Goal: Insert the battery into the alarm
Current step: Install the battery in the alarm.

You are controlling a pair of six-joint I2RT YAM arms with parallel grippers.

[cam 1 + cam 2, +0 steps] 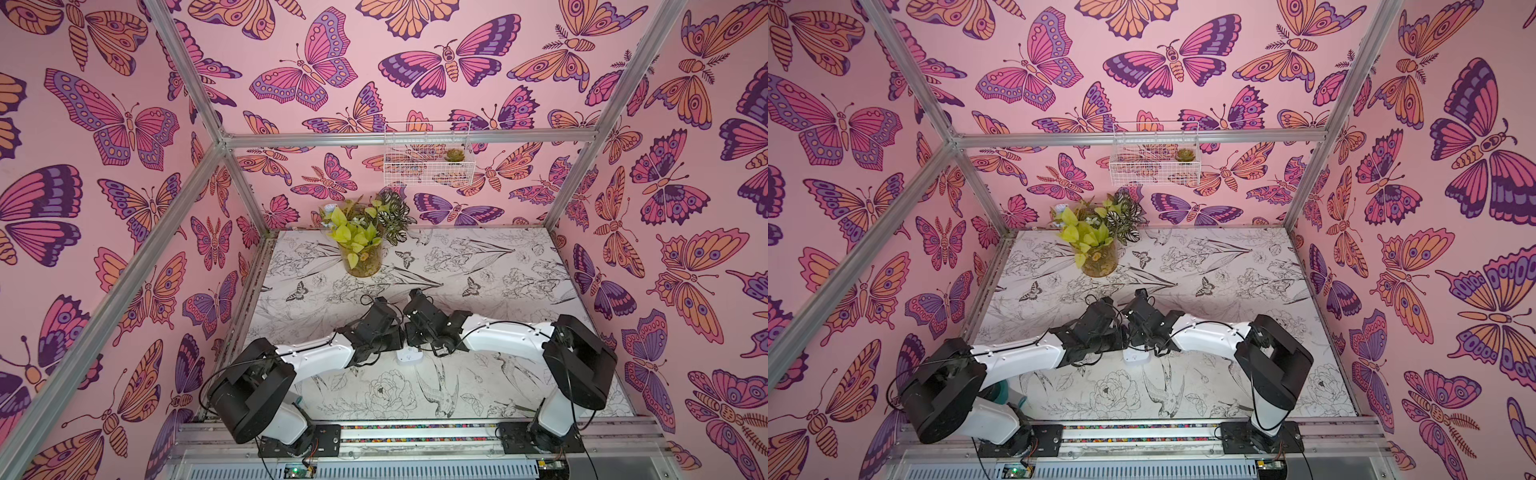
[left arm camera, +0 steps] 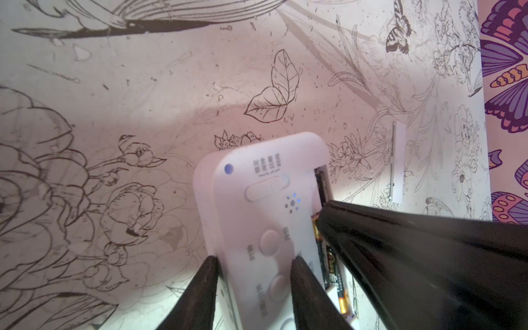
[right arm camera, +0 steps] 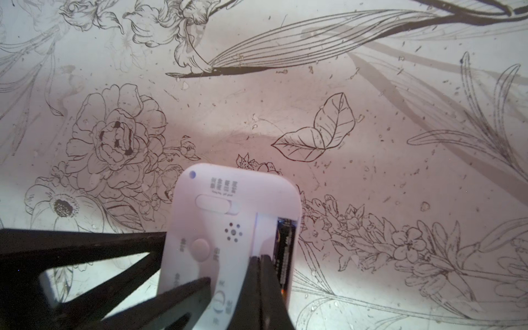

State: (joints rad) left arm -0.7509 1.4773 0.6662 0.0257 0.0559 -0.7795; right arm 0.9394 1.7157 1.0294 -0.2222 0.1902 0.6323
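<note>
Black fingers of the left gripper are standing spread: one is touching the side edge of the alarm and its partner is resting on the white back, with part of the alarm between them. The right gripper is showing its fingers pressed together, the joined tip sitting in the open slot just beside the battery, which is lying inside. The alarm is lying back up near the front middle of the table, under both wrists.

That white tabletop is carrying black line drawings of flowers, leaves, birds and butterflies, and is looking scuffed and speckled. Pink butterfly walls are enclosing it behind an aluminium frame. A wire basket is hanging on the back wall above a potted plant.

Rows of small characters are showing above the alarm's slider and beside its round buttons, too small to read. The battery's black and gold label is equally illegible.
</note>
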